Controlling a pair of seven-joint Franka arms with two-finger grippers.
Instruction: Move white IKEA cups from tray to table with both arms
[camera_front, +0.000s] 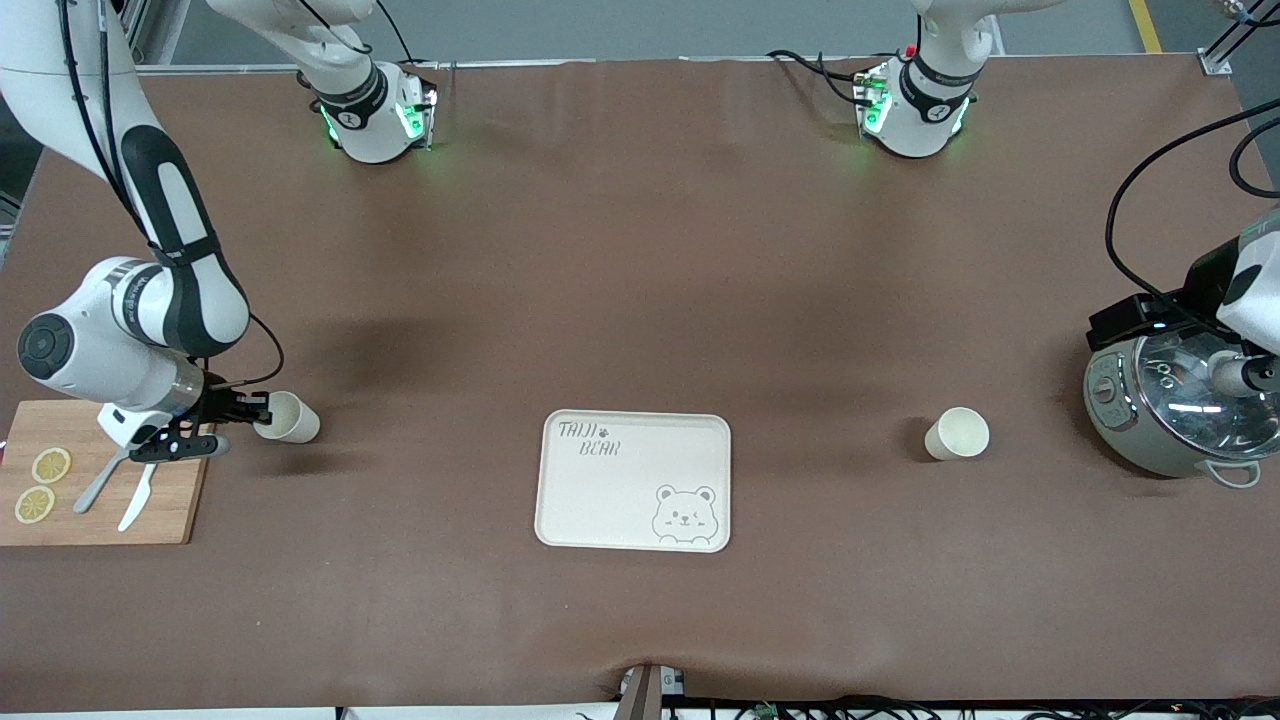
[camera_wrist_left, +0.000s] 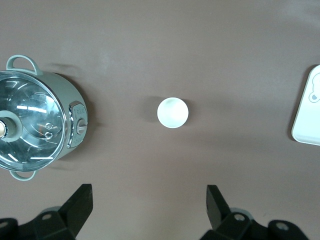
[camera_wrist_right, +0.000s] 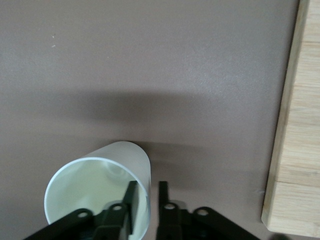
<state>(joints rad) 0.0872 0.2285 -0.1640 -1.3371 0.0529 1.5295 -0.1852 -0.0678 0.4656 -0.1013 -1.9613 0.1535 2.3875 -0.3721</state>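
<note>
Front view: tray (camera_front: 634, 480) bare. One cup (camera_front: 957, 434) stands on the bench (camera_front: 640, 250) toward the left arm's end; the other cup (camera_front: 287, 417) sits at the right gripper (camera_front: 250, 412), beside the board (camera_front: 95, 487).

Left wrist view: left gripper (camera_wrist_left: 149, 202) hangs over its cup (camera_wrist_left: 173, 112), fingers (camera_wrist_left: 80, 202) spread wide.

Right wrist view: one finger inside the cup (camera_wrist_right: 97, 192), one outside, slightly parted astride the wall; straight up looks the clean exit.

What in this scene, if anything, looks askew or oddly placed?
Nothing stands out: both white cups stand upright on the table, the tray is bare. The right gripper straddles one cup's rim; the left gripper is open.
</note>
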